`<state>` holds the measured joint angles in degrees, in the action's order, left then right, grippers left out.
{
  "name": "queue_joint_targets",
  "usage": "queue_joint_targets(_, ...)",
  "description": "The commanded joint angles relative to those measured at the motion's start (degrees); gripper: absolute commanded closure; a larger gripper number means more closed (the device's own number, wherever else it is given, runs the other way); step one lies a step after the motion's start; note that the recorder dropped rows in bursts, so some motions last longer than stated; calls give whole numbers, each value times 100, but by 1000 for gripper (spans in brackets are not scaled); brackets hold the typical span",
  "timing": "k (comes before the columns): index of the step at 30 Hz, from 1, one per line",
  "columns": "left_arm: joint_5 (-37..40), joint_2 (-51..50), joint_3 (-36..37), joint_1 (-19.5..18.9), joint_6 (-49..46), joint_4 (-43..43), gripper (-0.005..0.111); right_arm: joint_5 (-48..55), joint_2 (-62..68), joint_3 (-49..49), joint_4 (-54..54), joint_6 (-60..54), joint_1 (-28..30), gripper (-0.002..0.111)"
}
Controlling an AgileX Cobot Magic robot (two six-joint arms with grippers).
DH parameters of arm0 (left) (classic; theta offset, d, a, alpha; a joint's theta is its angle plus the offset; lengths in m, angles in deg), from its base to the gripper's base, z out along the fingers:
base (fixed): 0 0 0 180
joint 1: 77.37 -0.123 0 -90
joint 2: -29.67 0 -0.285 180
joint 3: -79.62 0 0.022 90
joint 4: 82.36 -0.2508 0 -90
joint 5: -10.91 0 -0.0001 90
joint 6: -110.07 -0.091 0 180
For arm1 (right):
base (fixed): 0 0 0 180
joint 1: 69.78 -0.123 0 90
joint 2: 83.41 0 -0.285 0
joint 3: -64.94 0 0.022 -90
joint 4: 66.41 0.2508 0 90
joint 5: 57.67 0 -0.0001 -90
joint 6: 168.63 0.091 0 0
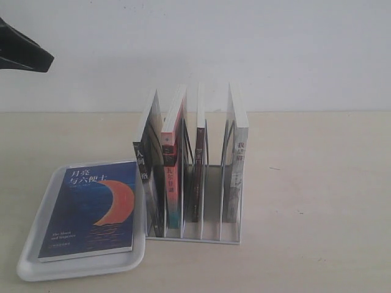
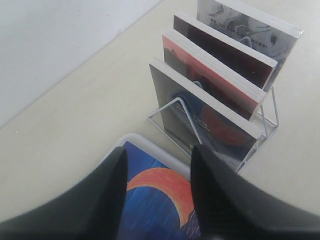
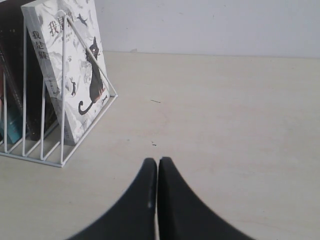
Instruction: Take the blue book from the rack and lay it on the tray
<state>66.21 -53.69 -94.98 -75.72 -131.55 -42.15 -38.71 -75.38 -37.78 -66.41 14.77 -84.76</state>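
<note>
The blue book (image 1: 91, 209), with its orange crescent moon, lies flat and face up in the white tray (image 1: 36, 256) at the front left. The white wire rack (image 1: 211, 207) stands to the tray's right with several other books upright in it. My left gripper (image 2: 159, 152) hangs open above the blue book (image 2: 160, 205) and the tray (image 2: 145, 142), holding nothing; in the exterior view only a dark part of that arm (image 1: 21, 55) shows at the top left. My right gripper (image 3: 158, 161) is shut and empty over bare table, to the right of the rack (image 3: 65, 125).
In the rack stand a black-and-white book (image 1: 149, 152), a red-and-teal-spined book (image 1: 173, 159), a dark-spined book (image 1: 198, 165) and a white-grey-spined book (image 1: 236, 165). One slot between the last two holds nothing. A white wall (image 1: 293, 49) backs the light wooden table (image 1: 317, 201).
</note>
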Motion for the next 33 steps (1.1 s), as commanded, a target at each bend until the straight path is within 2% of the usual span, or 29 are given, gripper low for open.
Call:
queue_joint_targets(1,-34,34,15,18,59,86,67,-37,-24,-6,0,-29,17,108)
queue_joint_targets(18,-31,90,15,18,59,86,67,-37,-24,-6,0,-29,17,108)
queue_joint_targets(33,-31,1675,15,18,59,86,67,-37,-24,-6,0,-29,17,108)
